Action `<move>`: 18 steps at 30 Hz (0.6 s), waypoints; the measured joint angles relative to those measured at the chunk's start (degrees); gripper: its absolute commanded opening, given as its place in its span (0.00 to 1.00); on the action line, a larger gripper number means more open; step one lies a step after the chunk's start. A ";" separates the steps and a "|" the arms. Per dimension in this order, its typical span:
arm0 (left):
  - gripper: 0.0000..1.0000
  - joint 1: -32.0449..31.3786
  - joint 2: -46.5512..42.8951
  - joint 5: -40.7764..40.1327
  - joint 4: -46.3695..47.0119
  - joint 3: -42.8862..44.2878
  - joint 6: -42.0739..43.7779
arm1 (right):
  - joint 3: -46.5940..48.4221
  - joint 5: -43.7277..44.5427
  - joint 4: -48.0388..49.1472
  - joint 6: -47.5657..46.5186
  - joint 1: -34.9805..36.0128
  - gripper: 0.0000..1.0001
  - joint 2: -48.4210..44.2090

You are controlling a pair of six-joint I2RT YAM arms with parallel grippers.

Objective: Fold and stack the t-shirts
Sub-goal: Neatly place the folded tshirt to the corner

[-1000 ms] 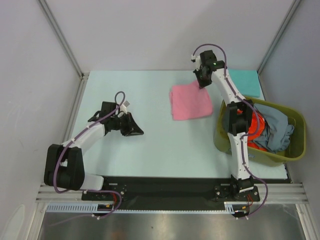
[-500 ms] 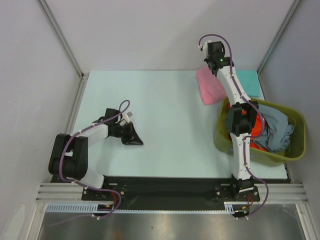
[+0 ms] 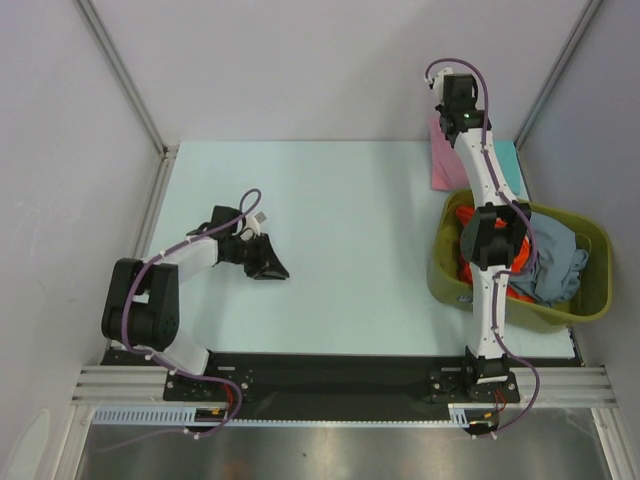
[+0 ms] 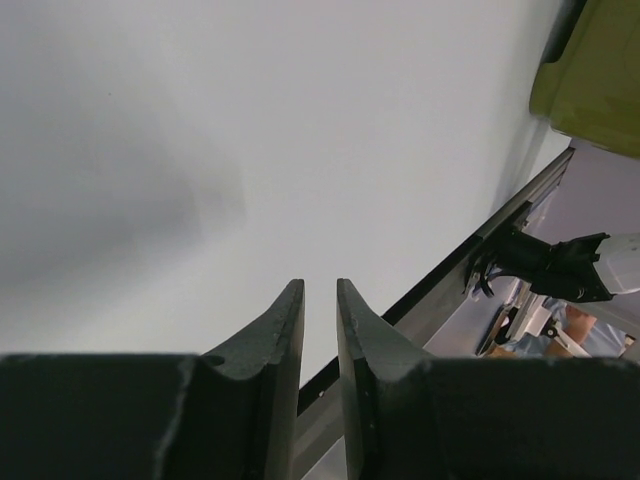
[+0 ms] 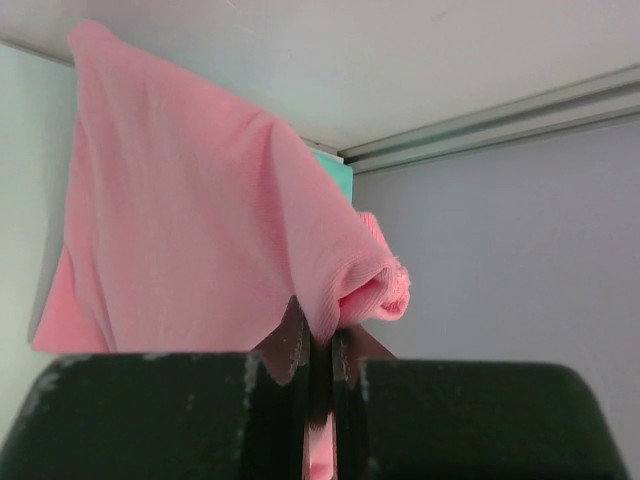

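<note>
My right gripper [image 5: 318, 338] is pinching a fold of the pink cloth t-shirt [image 5: 200, 230], its fingers pressed almost flat together on the fabric. The rest of the shirt is draping away from the tips at the far right of the pale table [image 3: 330, 200], by the back wall. Just beside the pink cloth, a flat teal cloth t-shirt [image 3: 503, 162] is lying on the table. Nearer me, the olive-green plastic basket [image 3: 592, 290] is holding an orange-red cloth t-shirt [image 3: 466, 216] and a crumpled grey-blue cloth t-shirt [image 3: 550, 255]. Well apart, on the left side, my left gripper [image 4: 320, 300] is sitting low over the table top, its jaws parted by a narrow gap and gripping nothing.
</note>
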 measured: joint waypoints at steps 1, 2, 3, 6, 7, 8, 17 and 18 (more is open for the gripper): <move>0.24 0.00 0.17 0.02 0.00 0.35 0.09 | 0.02 -0.17 0.00 -0.09 0.00 0.00 0.00; 0.24 0.00 0.31 0.04 0.04 0.52 0.11 | 0.02 -0.42 0.02 -0.17 0.07 0.00 0.00; 0.25 0.00 0.46 0.04 0.00 0.57 0.09 | 0.02 -0.59 0.00 -0.31 0.13 0.00 0.00; 0.25 0.02 0.94 0.04 -0.07 0.55 0.11 | 0.02 -1.09 -0.24 -0.52 0.13 0.00 -0.02; 0.25 0.02 1.01 0.04 -0.11 0.55 0.11 | 0.02 -1.31 -0.55 -0.50 0.17 0.00 -0.15; 0.25 0.02 1.03 0.07 -0.13 0.55 0.11 | 0.02 -1.46 -0.74 -0.48 0.24 0.00 -0.26; 0.25 0.11 1.11 0.20 -0.04 0.55 0.11 | -0.57 -1.90 -3.43 -0.09 0.39 0.00 -5.16; 0.25 0.13 1.11 0.26 -0.04 0.55 0.11 | -0.87 -1.90 -3.39 -0.07 0.39 0.00 -5.77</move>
